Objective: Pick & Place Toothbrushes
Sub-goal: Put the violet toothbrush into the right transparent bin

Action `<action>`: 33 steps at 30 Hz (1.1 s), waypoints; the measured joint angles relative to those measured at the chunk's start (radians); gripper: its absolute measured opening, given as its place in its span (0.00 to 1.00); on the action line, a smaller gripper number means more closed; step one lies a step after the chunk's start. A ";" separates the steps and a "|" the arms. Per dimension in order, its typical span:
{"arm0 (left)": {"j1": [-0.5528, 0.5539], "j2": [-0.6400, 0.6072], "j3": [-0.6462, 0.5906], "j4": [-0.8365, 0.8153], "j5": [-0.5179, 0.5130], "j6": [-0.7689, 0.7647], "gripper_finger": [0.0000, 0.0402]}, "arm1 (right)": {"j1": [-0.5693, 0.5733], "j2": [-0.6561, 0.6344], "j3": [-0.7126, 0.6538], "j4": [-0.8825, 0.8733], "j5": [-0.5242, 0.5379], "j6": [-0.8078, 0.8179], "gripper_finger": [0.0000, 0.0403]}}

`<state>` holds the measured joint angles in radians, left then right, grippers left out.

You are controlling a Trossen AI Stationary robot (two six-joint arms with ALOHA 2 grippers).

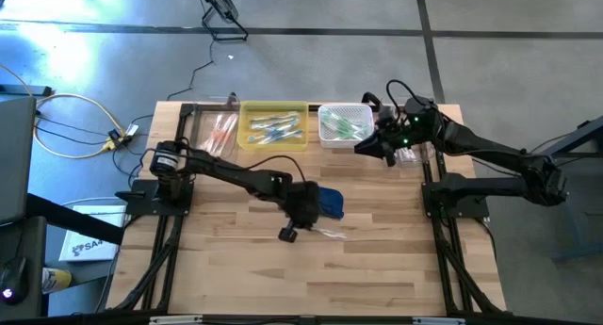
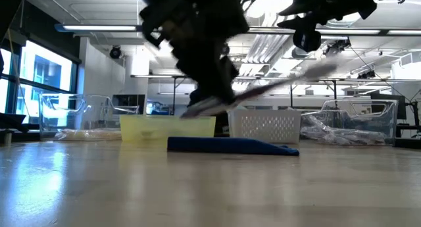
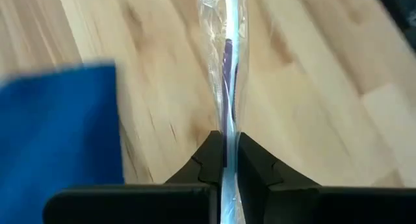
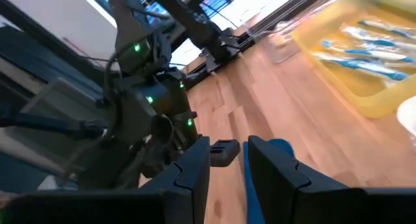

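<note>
While your left gripper (image 3: 224,160) is clenched on a wrapped toothbrush (image 3: 226,68) at the desk's (image 1: 377,268) centre, just at seven o'clock of the blue pouch (image 1: 330,203), watch the slippery wrapper: a thin pinch could let it swivel or drop. Your right gripper (image 4: 227,160) waits half-parted, empty, beside the white basket (image 1: 344,122). The brush's colour is hard to make out.

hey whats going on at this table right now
The left tool is shut on a wrapped toothbrush beside the blue pouch in the middle of the wooden table. In the low view the brush is tilted, off the surface. Along the far edge sit a yellow bin with blue brushes, a white basket with green ones, and a clear bin with orange ones. The right tool waits by the white basket.
</note>
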<state>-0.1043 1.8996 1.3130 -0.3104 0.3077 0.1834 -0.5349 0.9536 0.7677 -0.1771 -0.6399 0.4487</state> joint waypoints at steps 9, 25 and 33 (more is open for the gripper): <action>0.081 -0.001 0.262 -0.153 0.019 0.145 0.04 | -0.056 -0.110 0.000 0.002 -0.039 0.003 0.24; 0.290 -0.002 0.673 -0.268 0.116 0.260 0.04 | -0.081 -0.280 0.000 0.001 0.013 0.055 0.24; 0.363 -0.002 0.780 -0.262 0.165 0.248 0.04 | -0.081 -0.276 0.000 0.010 0.014 0.018 0.24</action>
<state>0.2583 1.8973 2.0933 -0.5720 0.4725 0.4314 -0.6155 0.6778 0.7673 -0.1675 -0.6263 0.4664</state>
